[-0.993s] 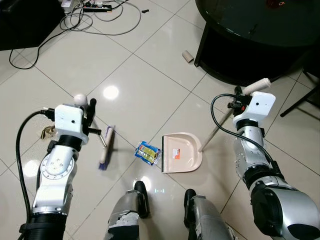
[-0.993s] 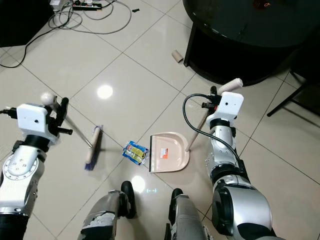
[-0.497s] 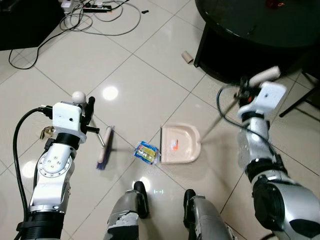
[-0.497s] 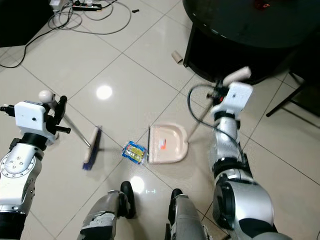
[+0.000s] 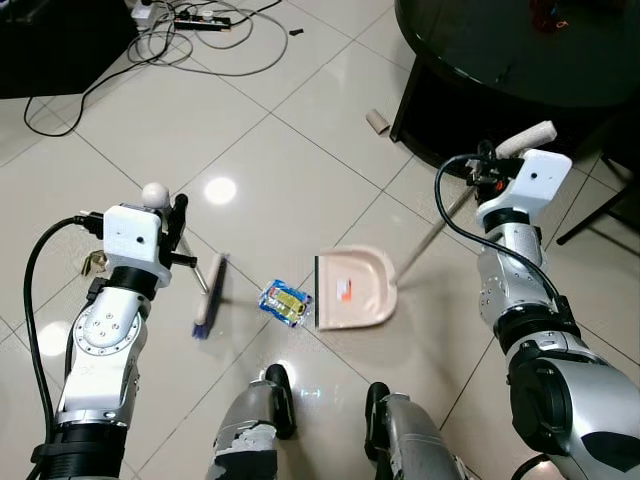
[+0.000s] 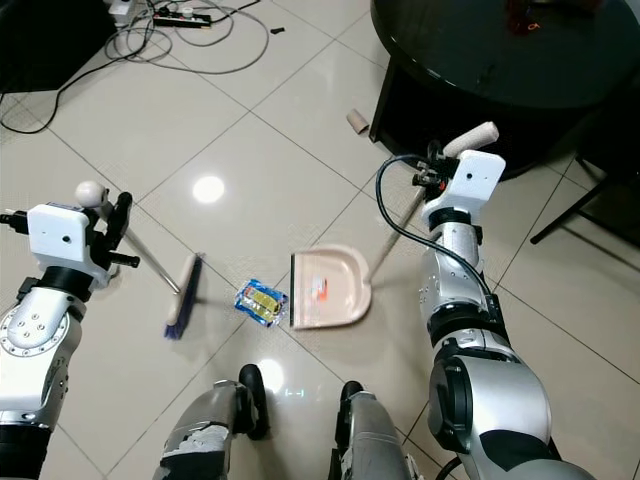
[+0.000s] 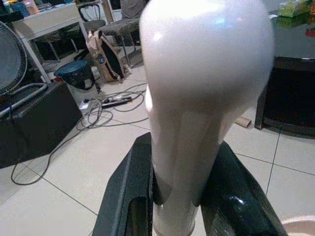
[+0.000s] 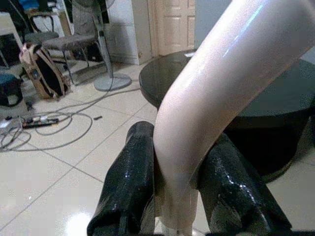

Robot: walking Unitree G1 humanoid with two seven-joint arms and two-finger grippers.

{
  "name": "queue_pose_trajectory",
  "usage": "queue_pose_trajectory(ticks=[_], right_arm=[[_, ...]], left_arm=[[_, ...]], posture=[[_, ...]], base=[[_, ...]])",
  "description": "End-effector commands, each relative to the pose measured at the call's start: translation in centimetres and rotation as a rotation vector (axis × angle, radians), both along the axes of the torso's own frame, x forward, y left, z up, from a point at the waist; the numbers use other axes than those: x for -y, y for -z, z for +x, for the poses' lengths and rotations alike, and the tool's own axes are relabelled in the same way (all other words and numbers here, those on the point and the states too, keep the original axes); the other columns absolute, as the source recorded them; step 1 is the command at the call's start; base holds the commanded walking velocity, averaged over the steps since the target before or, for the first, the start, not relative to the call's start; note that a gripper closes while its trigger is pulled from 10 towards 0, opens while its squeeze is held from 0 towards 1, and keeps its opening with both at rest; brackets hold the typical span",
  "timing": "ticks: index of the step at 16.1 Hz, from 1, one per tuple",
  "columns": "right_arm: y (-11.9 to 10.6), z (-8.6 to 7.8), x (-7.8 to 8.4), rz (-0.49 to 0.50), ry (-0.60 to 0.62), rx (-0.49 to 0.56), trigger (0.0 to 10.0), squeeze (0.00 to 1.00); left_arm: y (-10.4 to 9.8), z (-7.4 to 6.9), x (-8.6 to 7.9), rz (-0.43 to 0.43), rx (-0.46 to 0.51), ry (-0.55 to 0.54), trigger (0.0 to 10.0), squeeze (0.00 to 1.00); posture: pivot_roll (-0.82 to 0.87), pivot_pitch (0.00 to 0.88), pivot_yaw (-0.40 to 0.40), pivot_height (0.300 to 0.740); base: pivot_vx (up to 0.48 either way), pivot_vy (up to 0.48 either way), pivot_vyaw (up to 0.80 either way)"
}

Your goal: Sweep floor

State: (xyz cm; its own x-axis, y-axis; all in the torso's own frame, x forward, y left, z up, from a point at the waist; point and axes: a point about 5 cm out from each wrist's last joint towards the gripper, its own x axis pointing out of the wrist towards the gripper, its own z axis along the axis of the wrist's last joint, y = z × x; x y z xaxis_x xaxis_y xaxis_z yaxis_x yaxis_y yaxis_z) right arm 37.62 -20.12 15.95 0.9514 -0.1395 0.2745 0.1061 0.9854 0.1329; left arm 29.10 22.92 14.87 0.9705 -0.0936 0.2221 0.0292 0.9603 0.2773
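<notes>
Lying flat, dustpan point(image 5: 352, 290) mouth faces wrapper point(image 5: 285, 303) and broom point(image 5: 207, 295).

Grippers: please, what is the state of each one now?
Left gripper: closed on the broom handle.
Right gripper: closed on the dustpan handle.

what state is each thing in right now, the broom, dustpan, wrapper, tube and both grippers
Blue-bristled broom: head on the tiles, left of the wrapper, apart from it.
Beige plastic dustpan: flat on the floor, mouth toward the wrapper.
Blue and yellow snack wrapper: lying at the dustpan's mouth, not inside.
Cardboard tube: lying on its side by the black table.
Left gripper: shut on the broom's handle.
Right gripper: shut on the dustpan's handle.
</notes>
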Motion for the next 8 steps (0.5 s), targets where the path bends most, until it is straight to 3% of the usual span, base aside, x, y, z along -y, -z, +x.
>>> queue_pose_trajectory(ticks=[1,8], right_arm=[[0.7,-0.4,0.7,-0.015,0.016,-0.026,10.0,0.00],[3.0,-1.3,1.0,-0.039,0.042,-0.100,10.0,0.00]], left_arm=[[0.3,-0.4,-0.7,0.010,-0.017,-0.010,10.0,0.00],[0.0,-0.2,0.7,0.013,-0.002,0.037,10.0,0.00]], posture=[[0.13,0.283,-0.004,0.740],[0.16,0.330,0.024,0.740]], base=[[0.000,0.000,0.00],[0.000,0.000,0.00]])
